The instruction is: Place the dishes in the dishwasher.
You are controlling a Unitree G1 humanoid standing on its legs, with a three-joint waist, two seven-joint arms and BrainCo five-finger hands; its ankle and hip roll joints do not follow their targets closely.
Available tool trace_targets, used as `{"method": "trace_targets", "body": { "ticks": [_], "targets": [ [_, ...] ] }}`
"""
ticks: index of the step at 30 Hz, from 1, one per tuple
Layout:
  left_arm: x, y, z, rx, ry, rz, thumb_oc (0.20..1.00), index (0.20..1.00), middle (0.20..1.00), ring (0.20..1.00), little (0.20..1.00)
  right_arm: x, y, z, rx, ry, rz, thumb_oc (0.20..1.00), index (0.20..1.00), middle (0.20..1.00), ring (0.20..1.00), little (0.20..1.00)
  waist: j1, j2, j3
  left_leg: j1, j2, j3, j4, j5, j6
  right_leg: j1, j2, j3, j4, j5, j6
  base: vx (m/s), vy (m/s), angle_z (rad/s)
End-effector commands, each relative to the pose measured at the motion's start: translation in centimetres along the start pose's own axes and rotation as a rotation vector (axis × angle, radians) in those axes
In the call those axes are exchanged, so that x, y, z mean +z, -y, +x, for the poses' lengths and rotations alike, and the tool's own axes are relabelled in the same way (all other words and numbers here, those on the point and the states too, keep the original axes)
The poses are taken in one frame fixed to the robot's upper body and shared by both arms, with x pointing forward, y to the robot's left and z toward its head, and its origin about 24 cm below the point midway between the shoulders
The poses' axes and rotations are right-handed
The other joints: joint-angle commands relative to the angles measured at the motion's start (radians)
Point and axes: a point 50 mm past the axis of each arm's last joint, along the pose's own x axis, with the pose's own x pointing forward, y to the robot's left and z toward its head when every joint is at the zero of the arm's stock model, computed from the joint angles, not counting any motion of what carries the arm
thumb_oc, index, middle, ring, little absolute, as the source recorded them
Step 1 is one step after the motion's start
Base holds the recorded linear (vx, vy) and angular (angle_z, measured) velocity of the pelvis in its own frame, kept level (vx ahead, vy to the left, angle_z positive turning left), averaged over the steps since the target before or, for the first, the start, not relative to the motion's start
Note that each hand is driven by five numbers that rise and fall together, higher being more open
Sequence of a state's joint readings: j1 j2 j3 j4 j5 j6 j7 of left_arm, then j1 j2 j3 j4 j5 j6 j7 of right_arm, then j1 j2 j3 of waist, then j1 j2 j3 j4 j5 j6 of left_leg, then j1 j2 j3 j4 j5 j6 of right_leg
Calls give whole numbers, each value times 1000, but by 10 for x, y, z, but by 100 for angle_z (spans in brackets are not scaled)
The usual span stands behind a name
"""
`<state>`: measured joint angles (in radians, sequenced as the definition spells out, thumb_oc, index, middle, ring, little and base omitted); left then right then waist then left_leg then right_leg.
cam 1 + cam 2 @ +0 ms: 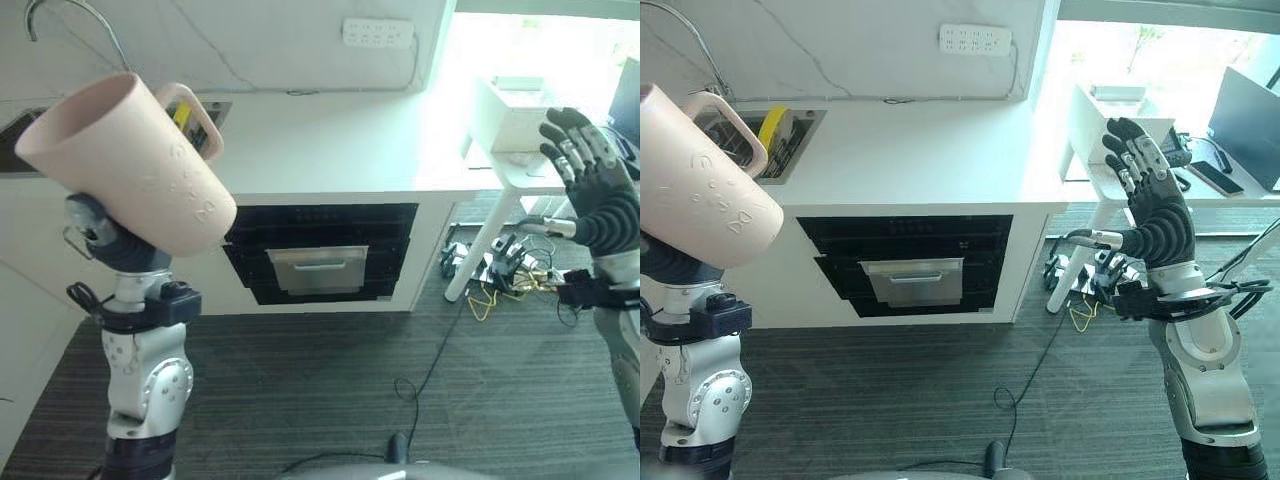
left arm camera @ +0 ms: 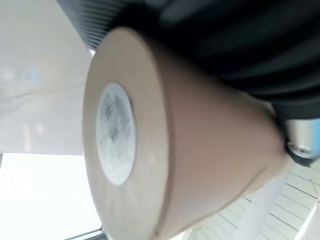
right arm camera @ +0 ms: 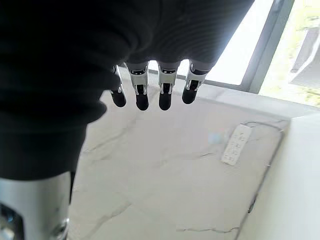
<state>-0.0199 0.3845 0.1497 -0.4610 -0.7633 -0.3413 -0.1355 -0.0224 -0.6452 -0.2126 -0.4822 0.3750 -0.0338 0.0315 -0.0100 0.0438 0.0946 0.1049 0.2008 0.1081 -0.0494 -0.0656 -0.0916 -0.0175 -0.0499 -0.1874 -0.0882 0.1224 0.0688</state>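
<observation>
a beige cup (image 2: 200, 165) took up most of the frame, its flat base turned toward the left and bearing a round white label (image 2: 116, 134). the left hand (image 2: 250, 45) showed as a dark ribbed cover against the cup's upper right side.

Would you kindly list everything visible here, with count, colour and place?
Mug: one, pale pink, tilted, held up at the left.
Counter: one, white, ahead.
Built-in appliance: one, black with a silver handle, under the counter.
Rack with a yellow item: one, recessed in the counter, left.
Power strip: one, white, on the wall.
Side table: one, white, right.
Carpet: grey, floor.
Left hand: beneath the mug, fingers hidden.
Right hand: raised, fingers straight, empty.
</observation>
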Motion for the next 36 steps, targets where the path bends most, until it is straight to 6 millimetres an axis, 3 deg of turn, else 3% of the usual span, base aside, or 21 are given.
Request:
{"method": "trace_targets", "body": {
  "ticks": [1,12,21,23,24,25,26,28,29,30,33,35,36],
  "targets": [
    [1,7,15,-83,9,63,200,200,200,200,200,14,-8,7,6,75,48,1000,1000,1000,1000,1000,-14,-53,-57,-48,25,86,-38,161,-49,84,-115,-59,1,-33,82,-40,87,102],
    [-39,15,21,-70,-131,273,200,200,200,200,200,-2,-44,15,106,5,164,1000,1000,1000,1000,1000,-30,-44,-63,-12,-9,98,-38,127,-25,99,-152,-60,1,-24,102,3,56,11],
    [-66,11,20,-17,-213,412,200,200,200,200,200,-5,-62,20,220,-25,228,1000,1000,1000,1000,1000,-38,-56,-69,11,5,118,-38,125,-26,116,-134,-54,1,-35,94,23,-54,-5],
    [-65,8,17,-5,-209,425,200,200,200,200,200,-7,-63,23,266,-38,264,1000,1000,1000,1000,1000,-39,-58,-63,41,8,149,-38,142,-33,122,-105,-29,1,-46,77,76,-64,0],
    [-64,8,16,-7,-203,426,200,200,200,200,200,-7,-63,24,273,-38,268,1000,1000,1000,1000,1000,-38,-60,-57,47,4,158,-25,156,-37,123,-97,-17,1,-48,71,16,-90,-10],
    [-61,12,16,-32,-170,434,200,200,200,200,200,-7,-61,29,289,-38,286,1000,1000,1000,1000,1000,-15,-82,-18,-34,7,136,178,196,-59,137,-82,17,1,-46,41,-26,-84,-14],
    [-61,14,16,-41,-158,432,200,200,200,200,200,-8,-60,31,288,-42,286,1000,1000,1000,1000,1000,-9,-86,-4,-87,14,113,245,199,-66,141,-75,20,1,-44,33,-4,30,-28],
    [-60,17,19,-58,-137,415,200,200,200,200,200,-8,-63,38,286,-51,284,1000,1000,1000,1000,1000,-3,-93,13,-131,17,121,129,188,-60,154,-81,16,1,-44,50,109,295,13],
    [-61,22,21,-80,-114,402,200,200,200,200,200,-12,-64,33,292,-62,310,1000,1000,1000,1000,1000,-11,-92,13,-110,37,173,-22,247,-64,177,-105,-15,1,-50,73,183,414,25],
    [-60,25,22,-102,-103,399,200,200,200,200,200,-13,-63,29,290,-63,319,1000,1000,1000,1000,1000,-11,-95,15,-113,36,174,-24,251,-64,195,-117,-24,1,-51,81,221,503,8],
    [-58,34,30,-149,-85,399,200,200,200,200,200,-15,-60,21,288,-78,361,1000,1000,1000,1000,1000,-9,-102,-15,-97,-31,101,-38,203,-33,224,-181,-53,16,-34,124,204,371,-23],
    [-59,35,33,-175,-84,389,200,200,200,200,200,-18,-58,12,276,-93,391,1000,1000,1000,1000,1000,-23,-104,-20,-78,-57,118,-38,191,-7,182,-220,-72,172,22,135,200,331,-45],
    [-61,36,34,-184,-86,383,200,200,200,200,200,-20,-59,10,277,-106,407,1000,1000,1000,1000,1000,-32,-99,-20,-66,-70,101,-38,181,6,139,-219,-42,259,33,132,194,247,-12]
  ]
}}
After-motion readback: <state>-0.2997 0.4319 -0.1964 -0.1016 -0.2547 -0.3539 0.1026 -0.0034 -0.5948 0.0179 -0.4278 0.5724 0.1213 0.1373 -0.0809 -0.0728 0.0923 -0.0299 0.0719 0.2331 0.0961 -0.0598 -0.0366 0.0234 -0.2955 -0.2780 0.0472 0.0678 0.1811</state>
